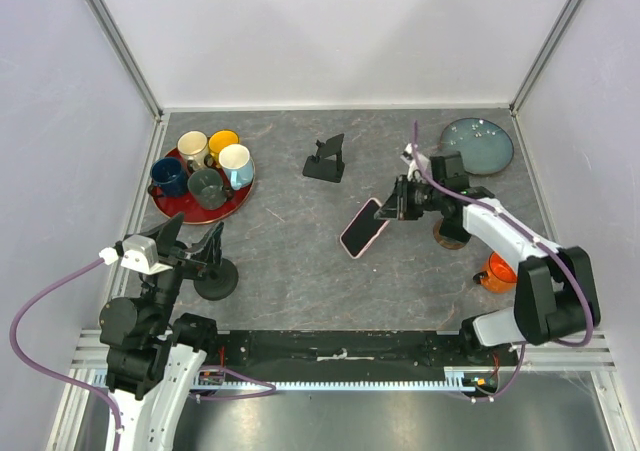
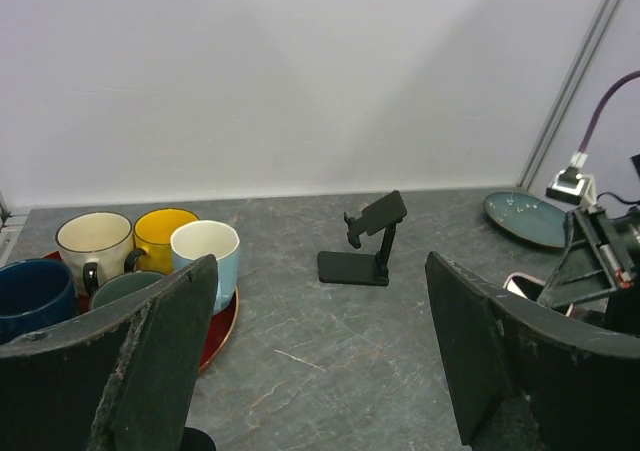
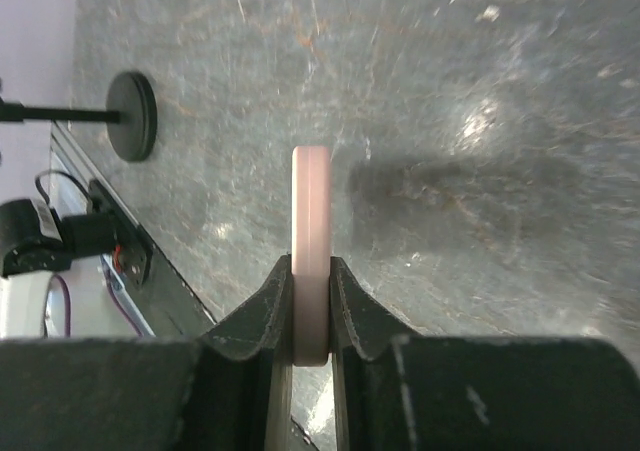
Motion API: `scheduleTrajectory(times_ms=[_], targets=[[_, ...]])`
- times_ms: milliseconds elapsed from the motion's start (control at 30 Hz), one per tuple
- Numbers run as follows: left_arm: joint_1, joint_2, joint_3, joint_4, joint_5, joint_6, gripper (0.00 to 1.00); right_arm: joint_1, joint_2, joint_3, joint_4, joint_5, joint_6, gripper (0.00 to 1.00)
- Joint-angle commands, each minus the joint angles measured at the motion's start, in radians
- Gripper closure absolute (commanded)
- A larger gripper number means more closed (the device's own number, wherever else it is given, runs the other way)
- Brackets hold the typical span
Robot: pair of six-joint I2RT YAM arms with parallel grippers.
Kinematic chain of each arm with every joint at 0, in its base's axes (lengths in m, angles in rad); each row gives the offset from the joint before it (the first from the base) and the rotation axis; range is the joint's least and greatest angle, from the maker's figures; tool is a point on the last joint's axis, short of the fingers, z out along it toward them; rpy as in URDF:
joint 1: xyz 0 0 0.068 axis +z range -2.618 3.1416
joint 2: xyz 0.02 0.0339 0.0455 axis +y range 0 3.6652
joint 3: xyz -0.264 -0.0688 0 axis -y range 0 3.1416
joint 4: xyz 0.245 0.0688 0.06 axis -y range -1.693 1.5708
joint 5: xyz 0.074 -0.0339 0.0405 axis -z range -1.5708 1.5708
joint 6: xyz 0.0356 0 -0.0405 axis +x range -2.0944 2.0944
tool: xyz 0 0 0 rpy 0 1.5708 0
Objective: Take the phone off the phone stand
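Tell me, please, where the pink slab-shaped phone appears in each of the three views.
Top external: the pink slab-shaped phone is right of centre, gripped by the right hand.
Left wrist: only its pale corner shows, near the right edge.
Right wrist: edge-on at centre, clamped between the hand's fingers.
Shared landmark: the black phone stand, empty, seen in the top and left wrist views only.
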Motion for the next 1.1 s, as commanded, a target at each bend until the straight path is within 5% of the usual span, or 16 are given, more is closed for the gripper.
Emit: scheduleTrajectory(times_ms=[0,433,700,1067], targets=[[-0.003,-0.072,-0.004,0.024,0.026,0.038,0.09,0.069,0.057,0.073,0.011,-0.048,-0.078,1.00],[-0.003,-0.077,-0.004,0.026,0.031,0.040,0.09,0.079,0.303,0.300,-0.027,-0.143,-0.254,1.00],[-0.003,-0.083,-0.004,0.026,0.034,0.042,0.09,0.008,0.494,0.486,-0.252,-0.198,-0.461,1.00],[-0.003,-0.081,-0.005,0.027,0.037,0.043,0.10,-0.041,0.645,0.645,-0.432,-0.128,-0.572,0.77]])
